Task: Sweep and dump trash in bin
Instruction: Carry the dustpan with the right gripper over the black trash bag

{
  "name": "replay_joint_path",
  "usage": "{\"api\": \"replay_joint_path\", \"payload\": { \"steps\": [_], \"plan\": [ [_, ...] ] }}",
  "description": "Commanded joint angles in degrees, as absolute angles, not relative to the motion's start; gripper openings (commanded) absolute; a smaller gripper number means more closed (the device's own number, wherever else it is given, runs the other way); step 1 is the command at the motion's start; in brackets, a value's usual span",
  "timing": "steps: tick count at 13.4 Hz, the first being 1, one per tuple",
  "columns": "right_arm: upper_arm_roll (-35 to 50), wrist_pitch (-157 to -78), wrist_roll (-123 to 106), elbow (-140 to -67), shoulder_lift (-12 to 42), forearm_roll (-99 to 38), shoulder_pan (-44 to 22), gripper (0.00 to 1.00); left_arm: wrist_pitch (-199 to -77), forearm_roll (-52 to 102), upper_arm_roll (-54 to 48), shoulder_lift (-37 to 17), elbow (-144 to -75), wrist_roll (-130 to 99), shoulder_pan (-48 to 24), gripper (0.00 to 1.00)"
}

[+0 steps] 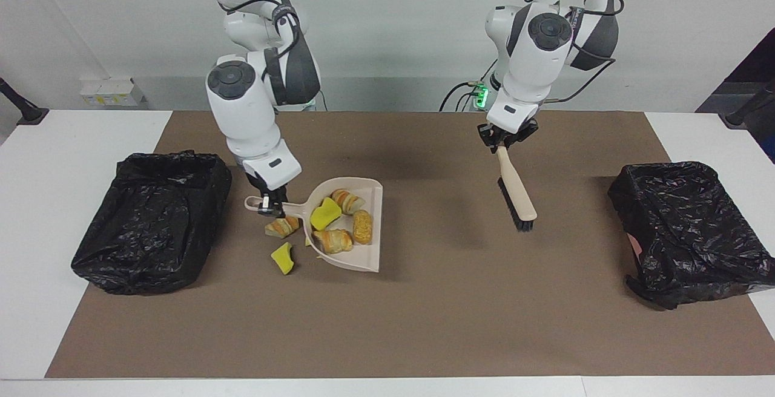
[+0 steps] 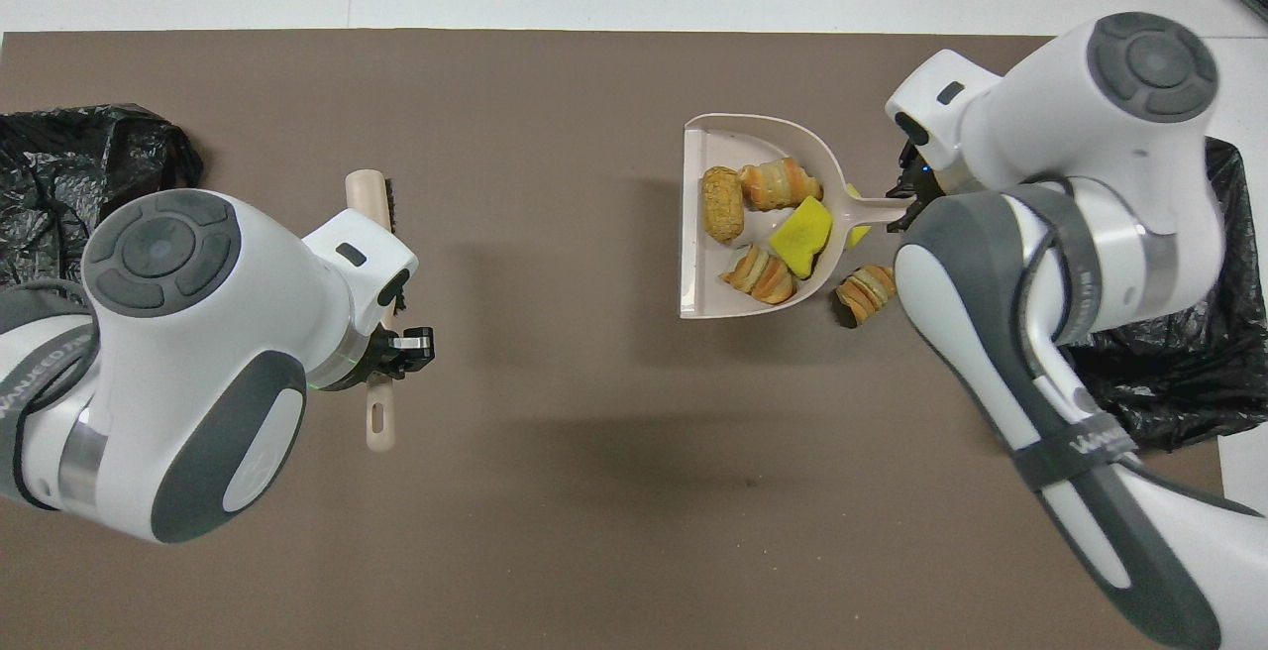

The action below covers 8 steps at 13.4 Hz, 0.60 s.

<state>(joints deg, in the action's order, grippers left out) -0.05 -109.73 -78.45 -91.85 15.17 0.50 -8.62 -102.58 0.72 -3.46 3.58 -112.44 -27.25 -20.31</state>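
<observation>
Sweeping mostly done, dumping not yet begun.

Right gripper (image 1: 270, 203): closed on the handle of the beige dustpan (image 1: 357, 259), near the middle of the brown mat (image 1: 424, 324), toward the right arm's end. Raised off the mat, not resting flat on it.

Inside the dustpan, four pieces of trash: a yellow sponge chunk (image 1: 325, 213), a croissant piece (image 1: 347, 201) nearer to the robots, a bread piece (image 1: 362, 226) and a second croissant piece (image 1: 333, 240).

Left outside, on the mat: a third croissant piece (image 1: 283, 226) just beside the handle, a yellow sponge chunk (image 1: 283, 258) slightly farther from the robots, and another yellow piece mostly hidden by the pan. Apart from the pan's mouth, so not reachable without turning the pan or sweeping around it.

Left gripper (image 1: 505, 140): shut on the handle of the beige brush (image 1: 516, 194), held in the air over bare mat, bristle end down, well apart from the dustpan and from all trash.

Nothing visible inside the black-lined bin (image 1: 151, 221) at the right arm's end, close to the dustpan. Same for the other black-lined bin (image 1: 690, 233) at the left arm's end.

Remaining, as a judgement: collecting the three loose pieces, then carrying the dustpan over a bin and tipping it.
</observation>
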Motion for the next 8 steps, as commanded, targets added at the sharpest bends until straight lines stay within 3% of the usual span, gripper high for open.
{"api": "replay_joint_path", "payload": {
  "steps": [1,4,8],
  "plan": [
    [0.7,-106.4,-84.6,-91.2,13.8,-1.8,-3.1,0.00,-102.8,0.1,-4.4,6.3,-115.6,-29.2,-21.9,0.00],
    [-0.2,-103.7,-92.2,-91.2,11.4,-3.0,2.4,0.00,-109.7,4.3,-4.4,9.5,-122.7,-36.3,-28.7,0.00],
    [-0.6,-99.6,-103.1,-88.4,10.3,-1.8,11.2,0.00,-119.3,6.9,-4.4,9.1,-132.5,-46.8,-41.2,0.00]
  ]
}}
